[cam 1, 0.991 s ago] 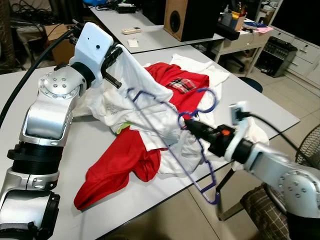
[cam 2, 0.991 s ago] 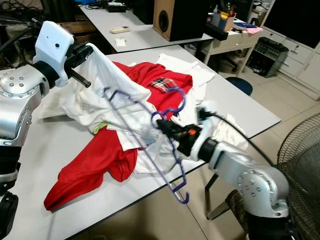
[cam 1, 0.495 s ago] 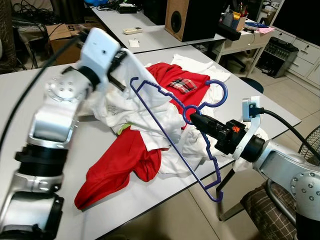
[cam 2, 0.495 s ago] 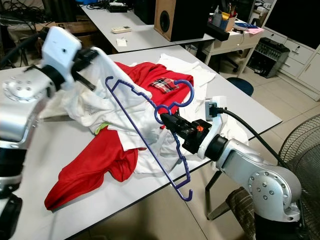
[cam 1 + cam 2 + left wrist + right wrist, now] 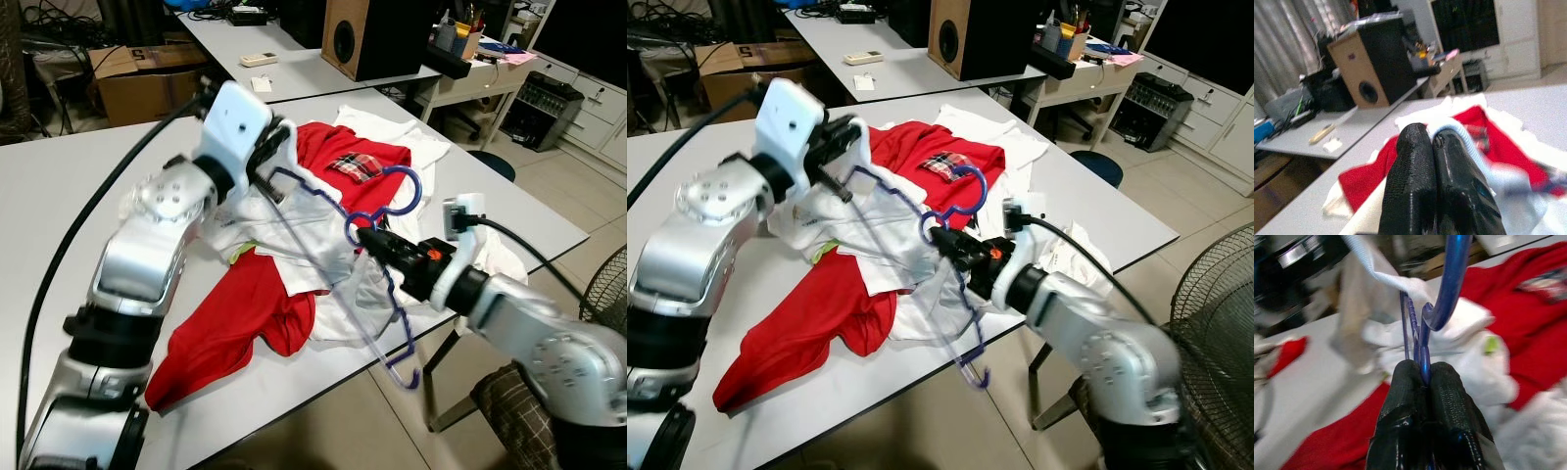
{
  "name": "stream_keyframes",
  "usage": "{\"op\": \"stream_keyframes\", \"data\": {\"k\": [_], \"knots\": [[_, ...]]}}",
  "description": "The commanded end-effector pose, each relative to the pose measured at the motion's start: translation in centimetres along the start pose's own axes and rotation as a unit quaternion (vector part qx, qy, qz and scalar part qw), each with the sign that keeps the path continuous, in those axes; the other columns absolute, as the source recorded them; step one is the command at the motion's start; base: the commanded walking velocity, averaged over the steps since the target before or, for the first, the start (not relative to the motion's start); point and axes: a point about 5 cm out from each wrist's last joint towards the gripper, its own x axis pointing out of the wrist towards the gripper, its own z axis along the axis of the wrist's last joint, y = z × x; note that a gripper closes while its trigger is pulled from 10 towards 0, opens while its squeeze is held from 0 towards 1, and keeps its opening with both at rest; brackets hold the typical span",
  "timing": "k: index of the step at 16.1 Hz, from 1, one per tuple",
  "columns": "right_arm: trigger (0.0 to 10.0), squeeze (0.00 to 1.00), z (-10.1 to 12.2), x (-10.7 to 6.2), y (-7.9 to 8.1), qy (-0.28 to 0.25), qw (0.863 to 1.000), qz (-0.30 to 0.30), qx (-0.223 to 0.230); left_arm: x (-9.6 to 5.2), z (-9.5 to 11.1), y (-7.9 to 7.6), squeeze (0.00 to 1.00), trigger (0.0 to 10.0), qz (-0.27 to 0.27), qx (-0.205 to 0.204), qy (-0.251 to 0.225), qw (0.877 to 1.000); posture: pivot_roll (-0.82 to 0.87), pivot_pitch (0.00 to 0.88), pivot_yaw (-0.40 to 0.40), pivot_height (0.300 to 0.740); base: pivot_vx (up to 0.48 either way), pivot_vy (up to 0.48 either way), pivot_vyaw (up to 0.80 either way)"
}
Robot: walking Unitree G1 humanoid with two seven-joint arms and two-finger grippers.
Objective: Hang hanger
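Observation:
A purple plastic hanger hangs tilted over the heap of clothes on the grey table. My right gripper is shut on the hanger's neck just below the hook. One end of the hanger reaches into the white shirt. My left gripper is shut on the collar of that white shirt and holds it up above a red garment.
More white and red clothes lie across the table's far side. A second table with a wooden speaker stands behind. A desk with small items is at the right, and a fan by the table's right edge.
My left gripper has carried the shirt collar to the right and lower, toward the hanger. The right gripper has held the hanger nearly still, its end now inside the shirt.

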Motion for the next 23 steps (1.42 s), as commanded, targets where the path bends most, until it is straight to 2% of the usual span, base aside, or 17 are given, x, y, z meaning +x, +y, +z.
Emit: {"op": "stream_keyframes", "data": {"k": [1,4,5,6,7,10,11,12,13,14,15,16,18,19,20,22,23], "knots": [[10.0,0.0,0.2,-0.3,-0.9,-0.023,0.998,-0.054,-0.008,-0.2,0.0,0.2,0.0,0.0,0.01,0.014,0.006,1.0,0.04,0.0,-0.089,0.74,0.0,0.0,0.0],[10.0,0.0,1.5,-1.3,-2.4,-0.137,0.98,-0.134,0.06,-1.1,-0.7,1.7,0.0,0.0,0.059,0.025,0.02,0.998,0.03,0.0,-0.083,0.74,0.0,0.0,0.0],[10.0,0.0,1.8,-1.4,-2.6,-0.151,0.976,-0.135,0.078,-1.2,-0.8,1.8,0.0,0.0,0.058,0.029,0.023,0.998,0.03,0.0,-0.081,0.74,0.0,0.0,0.0],[10.0,0.0,1.9,-1.5,-2.7,-0.158,0.974,-0.127,0.102,-1.3,-1.0,1.9,0.0,0.0,0.057,0.037,0.026,0.997,0.03,0.0,-0.077,0.74,0.0,0.0,0.0],[10.0,0.0,1.5,-1.3,-2.6,-0.138,0.978,-0.1,0.122,-1.3,-1.0,1.9,0.0,0.0,0.058,0.047,0.026,0.997,0.03,0.0,-0.077,0.74,0.0,0.0,0.0],[10.0,0.0,1.2,-1.0,-2.3,-0.12,0.979,-0.065,0.152,-1.4,-0.5,2.3,0.0,0.0,0.069,0.059,0.014,0.996,0.04,0.0,-0.088,0.74,0.0,0.0,0.0],[10.0,0.0,2.1,-0.4,-1.3,-0.123,0.981,-0.014,0.15,-1.6,0.8,3.7,0.0,0.0,0.102,0.076,-0.014,0.992,0.04,0.0,-0.092,0.74,0.0,0.0,0.0],[10.0,0.0,3.8,0.1,0.0,-0.151,0.978,0.045,0.134,-2.1,2.5,5.6,0.0,0.0,0.15,0.097,-0.043,0.983,0.05,0.0,-0.102,0.74,0.0,0.0,0.0],[10.0,0.0,4.6,0.1,0.5,-0.169,0.975,0.067,0.131,-2.4,3.1,6.5,0.0,0.0,0.169,0.104,-0.053,0.979,0.05,0.0,-0.102,0.74,0.0,0.0,0.0],[10.0,0.0,5.9,0.0,0.8,-0.197,0.966,0.093,0.138,-3.5,5.3,8.9,0.0,0.0,0.22,0.125,-0.085,0.964,0.06,0.0,-0.118,0.74,0.0,0.0,0.0],[10.0,0.0,4.9,0.1,0.3,-0.162,0.977,0.074,0.116,-3.7,6.2,9.5,0.0,0.0,0.217,0.132,-0.101,0.962,0.06,0.0,-0.118,0.74,0.0,0.0,0.0],[10.0,0.0,3.5,0.2,-0.5,-0.119,0.987,0.04,0.097,-3.4,6.1,8.9,0.0,0.0,0.193,0.131,-0.101,0.967,0.07,0.0,-0.124,0.74,0.0,0.0,0.0],[10.0,0.0,1.6,0.0,-1.6,-0.061,0.996,-0.022,0.054,-2.6,5.1,7.2,0.0,0.0,0.149,0.116,-0.09,0.978,0.06,0.0,-0.116,0.74,0.0,0.0,0.0],[10.0,0.0,0.1,-0.6,-2.4,-0.019,0.997,-0.073,0.021,-1.9,3.5,5.0,0.0,0.0,0.099,0.093,-0.065,0.989,0.05,0.0,-0.1,0.74,0.0,0.0,0.0],[10.0,0.0,-0.8,-1.1,-2.8,0.004,0.995,-0.102,0.011,-1.5,2.4,3.2,0.0,0.0,0.062,0.075,-0.049,0.994,0.05,0.0,-0.095,0.74,0.0,0.0,0.0],[10.0,0.0,-1.3,-1.8,-2.0,0.008,0.996,-0.087,0.014,-0.7,1.2,0.2,0.0,0.0,0.003,0.042,-0.037,0.998,0.03,0.0,-0.079,0.74,0.0,0.0,0.0],[10.0,0.0,-1.3,-2.0,-1.8,0.009,0.996,-0.084,0.012,-0.6,1.2,-0.2,0.0,0.0,-0.003,0.04,-0.036,0.999,0.03,0.0,-0.079,0.74,0.0,0.0,0.0]]}}
